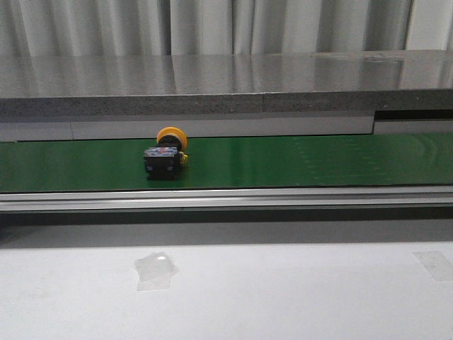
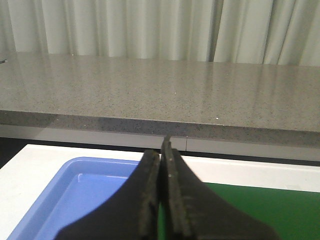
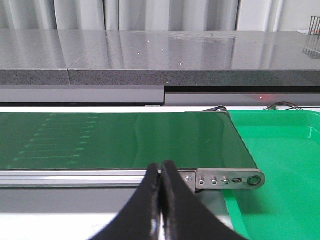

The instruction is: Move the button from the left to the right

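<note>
A yellow-capped push-button (image 1: 166, 154) lies on its side on a green conveyor belt (image 1: 297, 163), left of the belt's middle in the front view, its round mushroom cap turned toward the back and its blocky black body facing the camera, with small red and blue marks on the black face. Nothing touches it; neither arm appears in the front view. A grey speckled stone ledge (image 1: 226, 88) runs behind the belt, pale curtains (image 1: 212, 25) hang beyond it, and an aluminium rail (image 1: 226, 198) edges the belt's near side above a white surface (image 1: 283, 290) bearing a patch of clear tape (image 1: 154, 270).

In the left wrist view, the left gripper (image 2: 161, 150) has its jaws pressed together with nothing between them, poised above the edge of a blue tray (image 2: 75, 195) that sits on the white surface beside the belt's end.

In the right wrist view, the right gripper (image 3: 160, 172) likewise has its jaws closed and empty, hanging over the rail near the belt's far end, where a green tray (image 3: 280, 165) lies just beside the roller bracket (image 3: 230, 180).
</note>
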